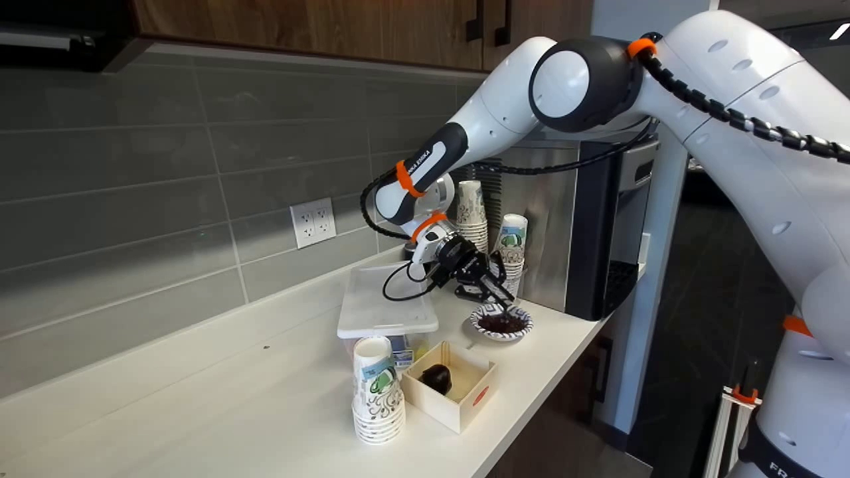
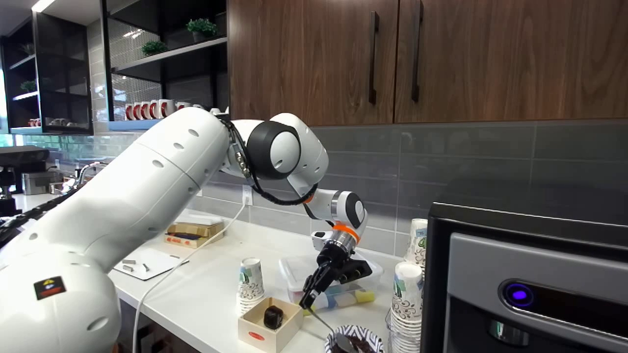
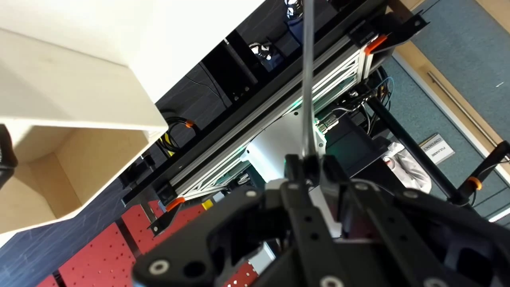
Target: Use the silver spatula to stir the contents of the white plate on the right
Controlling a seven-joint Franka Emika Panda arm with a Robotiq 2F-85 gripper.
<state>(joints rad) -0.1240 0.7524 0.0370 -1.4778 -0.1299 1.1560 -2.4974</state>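
Observation:
The white plate is a small round dish with a dark zigzag pattern on its rim and dark contents, on the counter in both exterior views [image 1: 479, 323] [image 2: 354, 330]. My gripper [image 1: 509, 304] is above and beside the dish, tilted down; it also shows in an exterior view [image 2: 306, 303] and the wrist view [image 3: 308, 165]. It is shut on the handle end of the silver spatula [image 3: 308, 79]. In an exterior view the spatula [image 2: 345, 343] slants down, its blade in the dish at the dark contents. The dish is out of the wrist view.
A wooden box [image 1: 475, 410] with a dark round item stands near the dish. Paper cup stacks [image 1: 378, 398] [image 1: 511, 249] stand by the box and behind the dish. A lidded plastic container [image 1: 388, 302] lies under the arm. A dark dispenser [image 2: 525, 274] stands beyond the cups.

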